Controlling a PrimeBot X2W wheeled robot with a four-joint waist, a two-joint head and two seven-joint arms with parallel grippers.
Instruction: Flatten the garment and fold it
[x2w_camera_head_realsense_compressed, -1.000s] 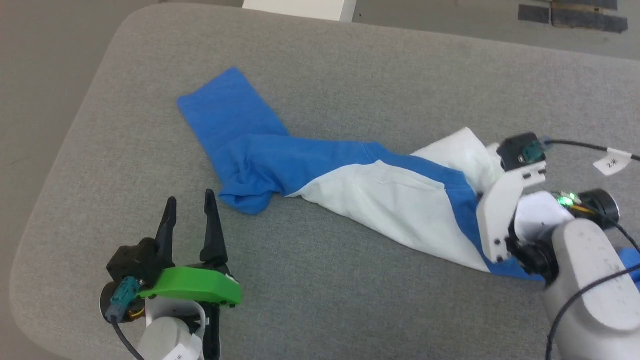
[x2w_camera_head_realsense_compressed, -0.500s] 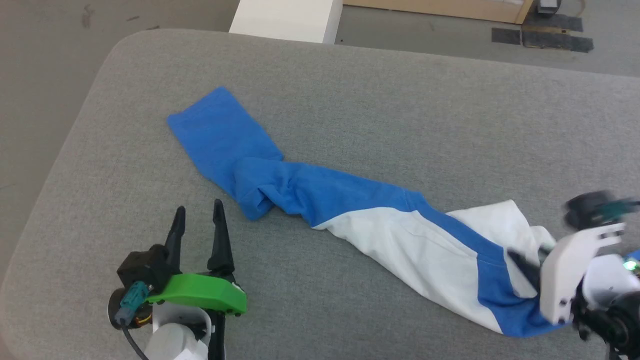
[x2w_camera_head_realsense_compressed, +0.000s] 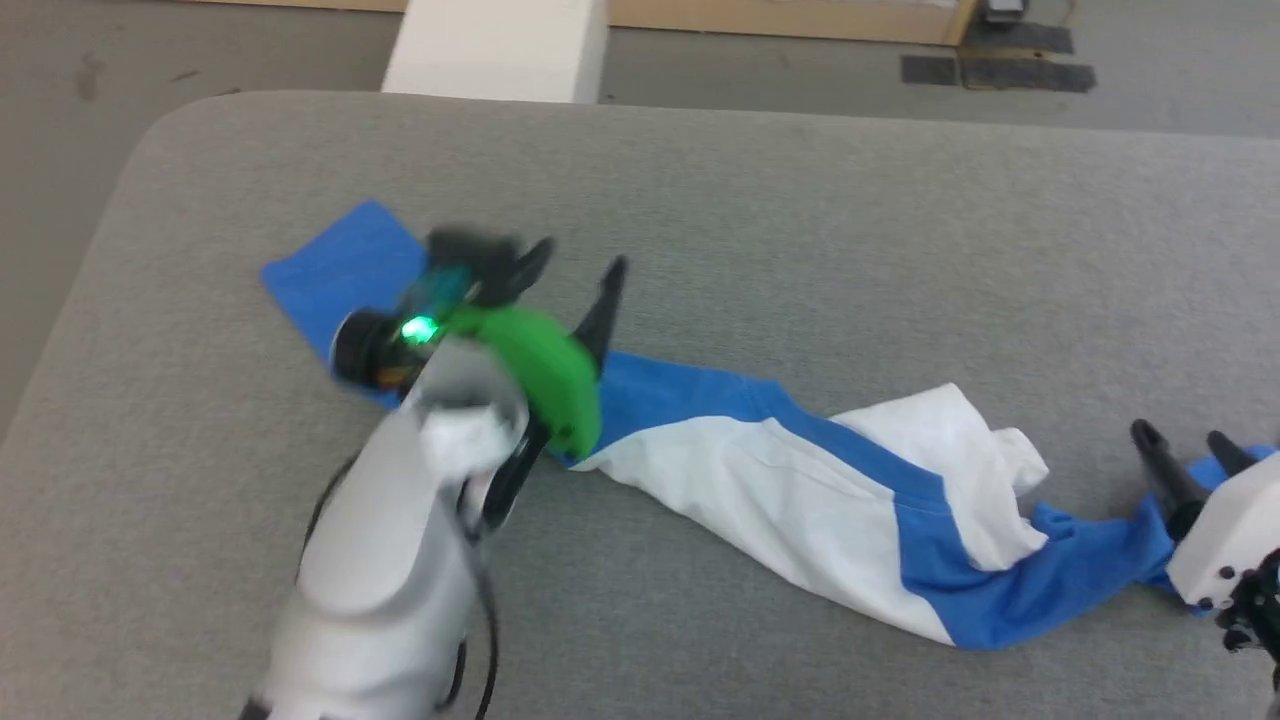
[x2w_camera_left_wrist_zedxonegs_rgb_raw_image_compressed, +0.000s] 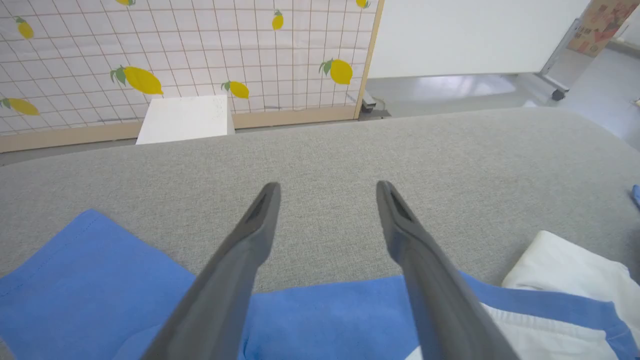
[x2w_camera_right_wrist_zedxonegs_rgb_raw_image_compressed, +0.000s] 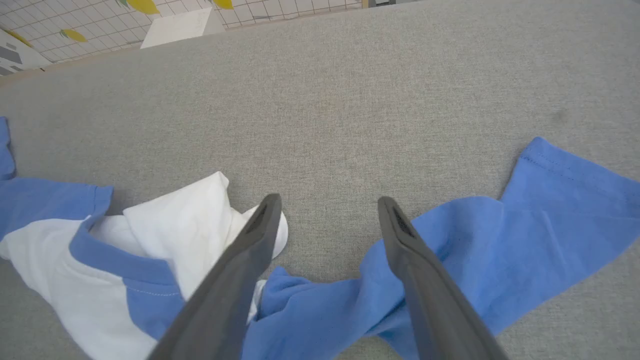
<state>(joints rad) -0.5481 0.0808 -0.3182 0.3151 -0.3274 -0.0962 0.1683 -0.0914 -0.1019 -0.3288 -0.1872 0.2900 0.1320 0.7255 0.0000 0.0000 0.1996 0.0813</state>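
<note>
The garment (x2w_camera_head_realsense_compressed: 800, 480) is lying on the grey tabletop (x2w_camera_head_realsense_compressed: 800, 200), twisted into a long band that is running from 10 o'clock to 4 o'clock across the head view. Its flat sleeve (x2w_camera_head_realsense_compressed: 330, 275), bright blue, is resting at the 10 o'clock end. The white body (x2w_camera_head_realsense_compressed: 760, 490) is bunching through the middle, with a loose white flap turning up toward 3 o'clock. The crumpled sleeve (x2w_camera_head_realsense_compressed: 1050, 575), also blue, is trailing off toward the 4 o'clock end.

The left tool (x2w_camera_head_realsense_compressed: 582, 255) is hanging over the flat sleeve at 10 o'clock, blurred, its two dark fingers pointing toward 1 o'clock. In the left wrist view these fingers are standing spread with bare tabletop showing between them, and blue cloth is passing beneath their lower lengths. Nothing is being pinched.

The right tool (x2w_camera_head_realsense_compressed: 1178, 434) is sitting at 4 o'clock, at the end of the crumpled sleeve. In the right wrist view its fingers are likewise spread, with blue cloth lying under both and grey tabletop between the tips. No cloth is caught between them. Whether the fingers are touching the fabric cannot be determined.

Beyond the tabletop's far edge, at 12 o'clock, a white block (x2w_camera_head_realsense_compressed: 495, 50) is standing on the floor (x2w_camera_head_realsense_compressed: 60, 150). In the left wrist view a lemon-print panel (x2w_camera_left_wrist_zedxonegs_rgb_raw_image_compressed: 175, 50) is standing behind it at 11 o'clock.
</note>
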